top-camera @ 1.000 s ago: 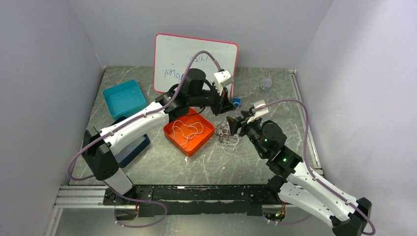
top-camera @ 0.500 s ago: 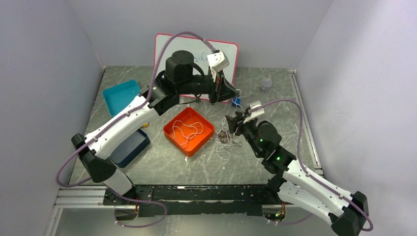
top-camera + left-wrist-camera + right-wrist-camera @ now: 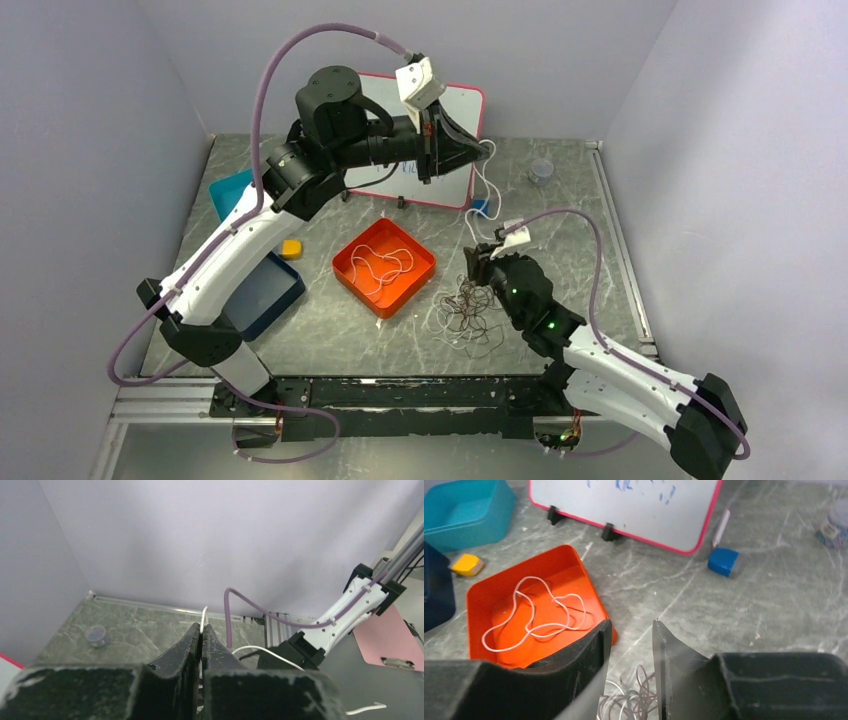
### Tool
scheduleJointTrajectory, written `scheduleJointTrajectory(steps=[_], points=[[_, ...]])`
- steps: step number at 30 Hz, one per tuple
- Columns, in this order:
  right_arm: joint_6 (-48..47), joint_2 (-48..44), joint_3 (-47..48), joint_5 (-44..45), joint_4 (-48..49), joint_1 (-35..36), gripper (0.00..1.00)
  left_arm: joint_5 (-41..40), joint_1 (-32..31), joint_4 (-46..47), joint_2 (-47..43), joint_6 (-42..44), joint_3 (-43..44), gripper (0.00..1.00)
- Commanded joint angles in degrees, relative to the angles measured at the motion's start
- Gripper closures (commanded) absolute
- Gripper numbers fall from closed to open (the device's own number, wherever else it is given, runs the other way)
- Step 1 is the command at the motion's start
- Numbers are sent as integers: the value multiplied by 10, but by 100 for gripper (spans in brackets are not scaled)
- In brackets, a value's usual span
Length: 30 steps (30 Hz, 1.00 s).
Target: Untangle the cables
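Pale lilac walls [image 3: 80, 150] enclose a grey marbled table [image 3: 340, 335] on three sides.

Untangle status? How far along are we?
Done: one white cable lies loose in the orange tray. In hand: the raised left gripper is shut on a second white cable hanging toward the tangle. Left: that dark-and-white tangle, beneath the open right gripper.

Table [image 3: 390, 340], grey marble, as I see it | centre: orange tray [image 3: 384, 266] | just right of tray: cables [image 3: 465, 312] in a loose tangle | back: whiteboard [image 3: 624, 505] upright on feet; marker [image 3: 721, 527] and blue eraser [image 3: 724, 561] by its right corner | far right: jar [image 3: 541, 169] | left: teal bin [image 3: 225, 190], navy bin [image 3: 262, 290], yellow block [image 3: 291, 248] beside them
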Motion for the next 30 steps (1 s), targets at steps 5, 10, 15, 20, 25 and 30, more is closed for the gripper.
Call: scheduleJointTrajectory(steps=[5, 10, 15, 20, 25, 30], points=[[122, 16, -39, 90, -17, -1, 58, -63, 2, -22, 18, 20, 51, 93], [161, 26, -59, 89, -22, -1, 55, -117, 2, -24, 13, 39, 63, 93], [136, 16, -67, 27, 7, -1, 39, -205, 3, -37, 8, 66, 61, 93], [77, -9, -43, -25, -20, -1, 24, -276, 3, -51, -7, 82, 28, 93], [39, -42, -20, -79, -57, -1, 18, -328, 6, -51, -46, 91, -31, 93], [14, -71, 4, -113, -94, -1, 16, -353, 10, -61, -71, 88, -66, 93]])
